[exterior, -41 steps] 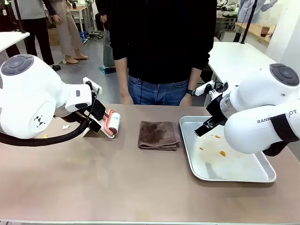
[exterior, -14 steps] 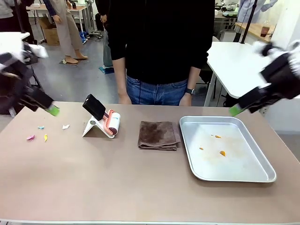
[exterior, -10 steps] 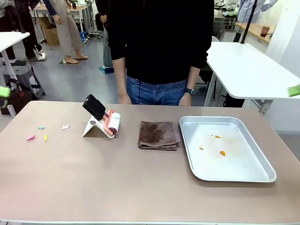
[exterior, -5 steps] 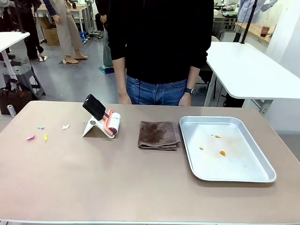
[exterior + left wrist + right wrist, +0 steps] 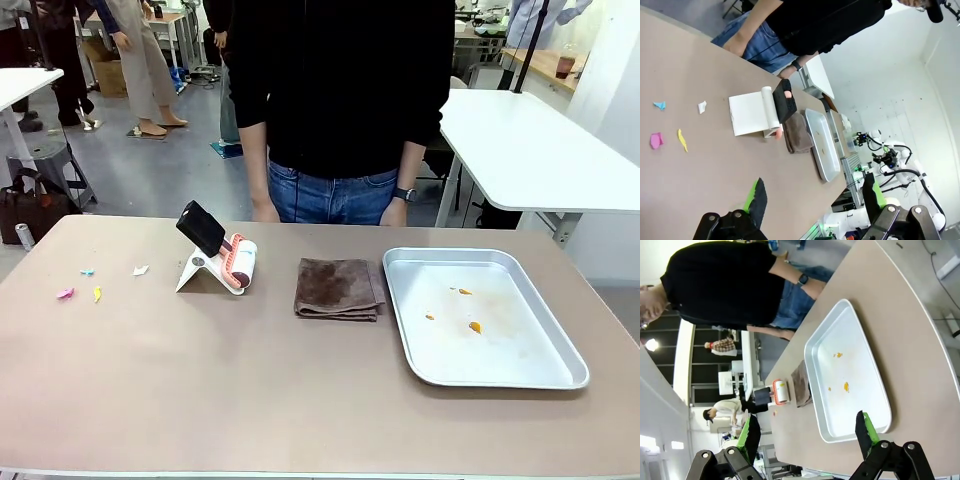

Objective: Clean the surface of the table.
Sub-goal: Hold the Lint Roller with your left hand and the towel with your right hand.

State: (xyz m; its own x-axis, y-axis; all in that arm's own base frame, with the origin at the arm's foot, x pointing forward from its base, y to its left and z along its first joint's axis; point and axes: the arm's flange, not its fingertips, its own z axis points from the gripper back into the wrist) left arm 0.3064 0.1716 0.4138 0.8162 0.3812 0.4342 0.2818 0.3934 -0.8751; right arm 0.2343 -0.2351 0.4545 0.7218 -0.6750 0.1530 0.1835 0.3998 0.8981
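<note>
**Front view**
- table (image 5: 250,400): taupe-brown top with a thin pale near edge, carrying all the things below.
- tray (image 5: 500,352): silver and shallow, flat on the right part of the table; a few orange crumbs (image 5: 474,326) inside.
- cloth (image 5: 338,288): brown and folded, flat on the table just beside the tray's left rim.
- lint roller (image 5: 240,262): propped on a white stand, left of the cloth and apart from it.
- paper scraps (image 5: 66,294): pink, yellow, blue and white, loose towards the left end of the table.
- person (image 5: 340,90): black top and jeans, standing at the far edge behind the cloth.

**Left wrist view**
- left gripper (image 5: 815,197): spread wide, nothing between the green pads, touching nothing.
- table: below and ahead of the gripper, stretching away from the fingertips.
- paper scraps: ahead of the gripper, out to the side of one finger, the nearest things.
- lint roller: farther ahead than the scraps.
- cloth, tray: beyond the lint roller, about in line with the gap between the fingers.

**Right wrist view**
- right gripper (image 5: 807,430): spread wide and empty, pads clear of everything.
- table: below and ahead of the gripper.
- tray: straight ahead, nearest, its near corner in line with the gap between the fingers.
- cloth, lint roller: past the tray, well apart from the gripper.
</note>
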